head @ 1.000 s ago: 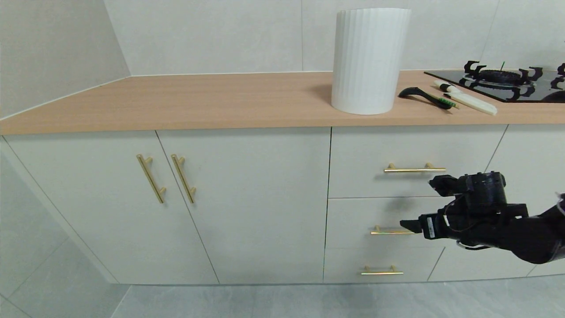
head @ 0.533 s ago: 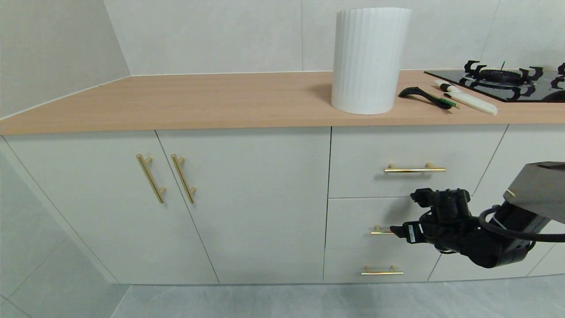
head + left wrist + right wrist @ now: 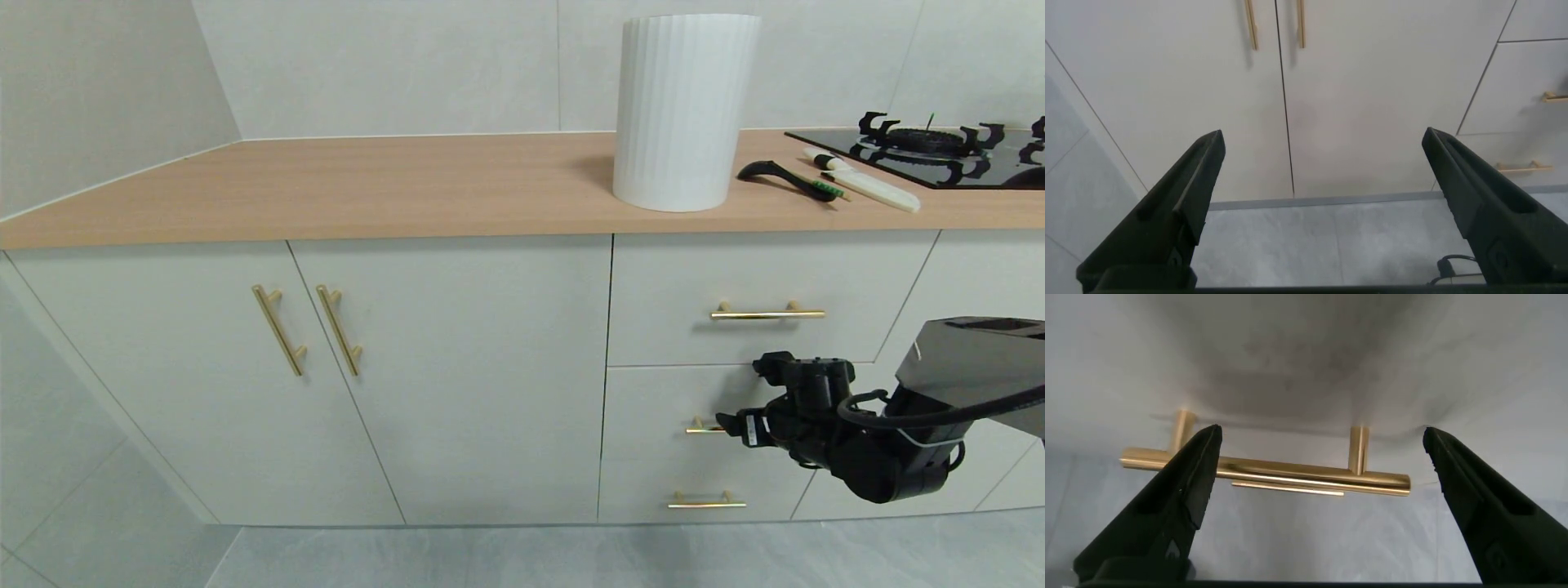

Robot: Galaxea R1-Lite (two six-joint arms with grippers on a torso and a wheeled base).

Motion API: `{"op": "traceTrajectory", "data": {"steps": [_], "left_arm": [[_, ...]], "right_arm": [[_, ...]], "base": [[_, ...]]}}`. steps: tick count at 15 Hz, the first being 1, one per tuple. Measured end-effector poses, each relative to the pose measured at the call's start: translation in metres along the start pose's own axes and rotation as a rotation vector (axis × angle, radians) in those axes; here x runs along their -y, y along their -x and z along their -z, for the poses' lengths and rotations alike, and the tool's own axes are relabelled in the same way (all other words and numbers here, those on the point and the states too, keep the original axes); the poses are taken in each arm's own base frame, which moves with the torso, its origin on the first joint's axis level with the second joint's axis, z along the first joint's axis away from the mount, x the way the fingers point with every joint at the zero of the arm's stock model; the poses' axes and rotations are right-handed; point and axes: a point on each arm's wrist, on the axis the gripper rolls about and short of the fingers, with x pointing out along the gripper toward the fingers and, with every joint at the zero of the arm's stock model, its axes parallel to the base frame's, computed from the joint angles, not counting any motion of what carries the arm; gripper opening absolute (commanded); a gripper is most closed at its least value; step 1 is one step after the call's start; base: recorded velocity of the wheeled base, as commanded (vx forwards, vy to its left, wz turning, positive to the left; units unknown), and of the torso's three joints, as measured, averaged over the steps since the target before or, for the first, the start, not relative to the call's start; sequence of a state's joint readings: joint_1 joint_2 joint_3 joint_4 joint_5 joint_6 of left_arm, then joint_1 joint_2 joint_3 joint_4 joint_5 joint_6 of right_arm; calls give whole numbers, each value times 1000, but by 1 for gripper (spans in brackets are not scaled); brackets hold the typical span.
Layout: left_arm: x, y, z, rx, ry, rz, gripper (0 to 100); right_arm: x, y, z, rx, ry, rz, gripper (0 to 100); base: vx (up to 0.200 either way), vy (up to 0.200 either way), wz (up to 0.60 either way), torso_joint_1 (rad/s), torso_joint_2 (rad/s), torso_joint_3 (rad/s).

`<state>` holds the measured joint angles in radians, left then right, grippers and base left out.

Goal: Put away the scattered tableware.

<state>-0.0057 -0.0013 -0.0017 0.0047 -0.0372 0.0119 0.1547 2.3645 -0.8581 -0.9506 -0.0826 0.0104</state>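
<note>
The right claw (image 3: 1320,445), fingers spread apart, sits just at the middle drawer handle (image 3: 700,427) of three below the white ribbed canister (image 3: 682,114). The left claw (image 3: 1323,155), likewise spread and holding nothing, faces the two door handles (image 3: 339,329) lower left of the canister. Just right of the canister on the surface (image 3: 408,188) lie what appear to be three utensils: a black one (image 3: 780,175), a white one (image 3: 872,189) and a thin green-marked one (image 3: 828,191).

One white canister (image 3: 682,110) is standing on one counter (image 3: 367,184). Several utensils (image 3: 784,174), their exact number unclear, are lying beside one hob (image 3: 939,167). Two doors (image 3: 457,376) and three drawers (image 3: 759,278) are carrying five gold handles (image 3: 766,313), one apiece.
</note>
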Motion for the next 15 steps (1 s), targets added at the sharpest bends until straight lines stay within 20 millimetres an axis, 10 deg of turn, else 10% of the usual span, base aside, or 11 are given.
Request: {"op": "traceTrajectory", "data": {"steps": [15], "left_arm": [[0,0,0,0,1,2,100]], "right_arm": [[0,-4,17,-97,14,4,100]], "base": [[0,0,0,0,0,0]]}}
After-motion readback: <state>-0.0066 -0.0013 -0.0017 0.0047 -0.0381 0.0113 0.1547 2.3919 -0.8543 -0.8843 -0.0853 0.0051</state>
